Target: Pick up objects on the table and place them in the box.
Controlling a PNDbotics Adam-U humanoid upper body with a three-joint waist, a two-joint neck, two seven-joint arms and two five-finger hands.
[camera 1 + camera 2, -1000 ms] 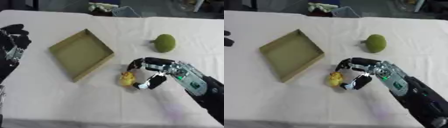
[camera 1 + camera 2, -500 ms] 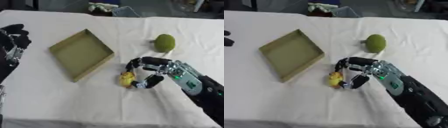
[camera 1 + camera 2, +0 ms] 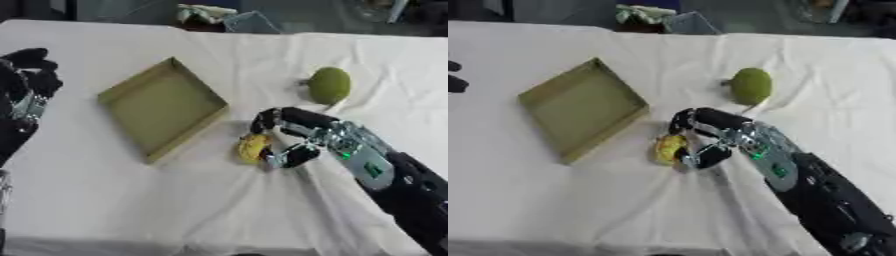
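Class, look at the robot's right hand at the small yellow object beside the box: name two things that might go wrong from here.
The right hand curls round the yellow object from one side only, so it may slip out. The box lies close by, so the carry might knock its near wall.

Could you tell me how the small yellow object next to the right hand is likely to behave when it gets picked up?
The yellow object looks small and rounded, so it may roll if nudged. The right hand curls around it, so it probably lifts easily. The wrinkled cloth might stop it sliding.
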